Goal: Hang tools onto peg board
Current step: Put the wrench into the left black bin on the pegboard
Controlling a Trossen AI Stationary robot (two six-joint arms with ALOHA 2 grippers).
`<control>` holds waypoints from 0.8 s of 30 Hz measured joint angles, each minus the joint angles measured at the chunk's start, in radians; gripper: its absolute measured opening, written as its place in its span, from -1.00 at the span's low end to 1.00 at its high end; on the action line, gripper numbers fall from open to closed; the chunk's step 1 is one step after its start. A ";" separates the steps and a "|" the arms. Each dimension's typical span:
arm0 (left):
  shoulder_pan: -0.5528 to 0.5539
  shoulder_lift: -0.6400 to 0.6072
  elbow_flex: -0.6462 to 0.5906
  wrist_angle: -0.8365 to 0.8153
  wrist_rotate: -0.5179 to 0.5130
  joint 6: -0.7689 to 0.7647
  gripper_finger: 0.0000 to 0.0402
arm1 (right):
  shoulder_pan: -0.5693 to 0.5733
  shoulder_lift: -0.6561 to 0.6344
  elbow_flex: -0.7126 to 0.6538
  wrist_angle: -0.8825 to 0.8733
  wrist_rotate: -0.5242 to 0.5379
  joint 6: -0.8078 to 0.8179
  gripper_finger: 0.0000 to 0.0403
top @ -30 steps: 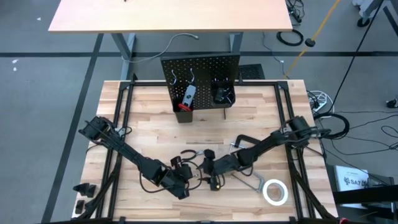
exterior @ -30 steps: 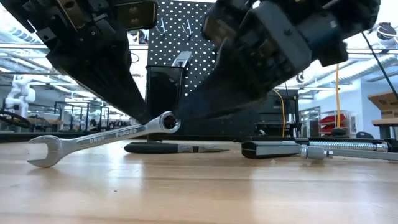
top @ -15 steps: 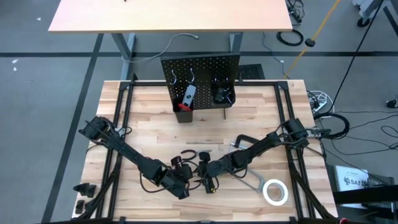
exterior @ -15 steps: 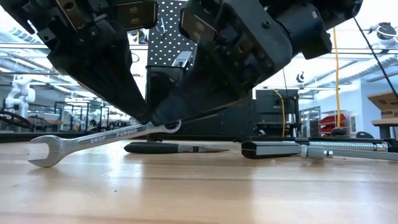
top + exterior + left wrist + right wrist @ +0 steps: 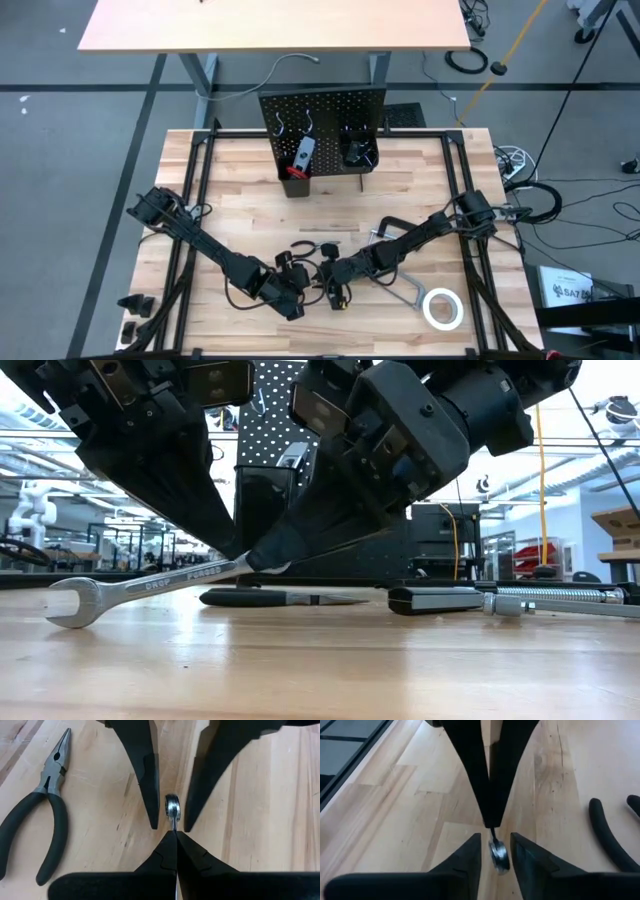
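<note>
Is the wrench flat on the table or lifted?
Tilted: its ring end is lifted in the left gripper; the wrench's open end rests on the table.

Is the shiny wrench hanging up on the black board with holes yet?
No, the wrench is down by the table, one end held by the left gripper, not on the peg board.

Two dark jointed arms, black tapered claw fingers [image 5: 145, 775], boxy black wrist housings

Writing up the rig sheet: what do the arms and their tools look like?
Both arms are matte black with jointed links and dark cables at the bases. The left tool and right tool each have two flat black fingers tapering to narrow points, on boxy black housings. No readable markings.
</note>
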 joint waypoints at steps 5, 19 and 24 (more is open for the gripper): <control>0.000 0.000 0.000 0.005 0.023 0.028 -1.00 | 0.001 0.000 0.001 -0.009 -0.012 -0.005 -0.86; 0.000 -0.001 0.000 -0.024 0.060 0.061 -0.66 | -0.001 -0.003 0.002 -0.054 -0.005 0.003 -0.93; 0.000 -0.001 0.000 -0.037 0.095 0.123 -0.34 | -0.001 -0.003 0.002 -0.052 -0.006 0.004 -0.93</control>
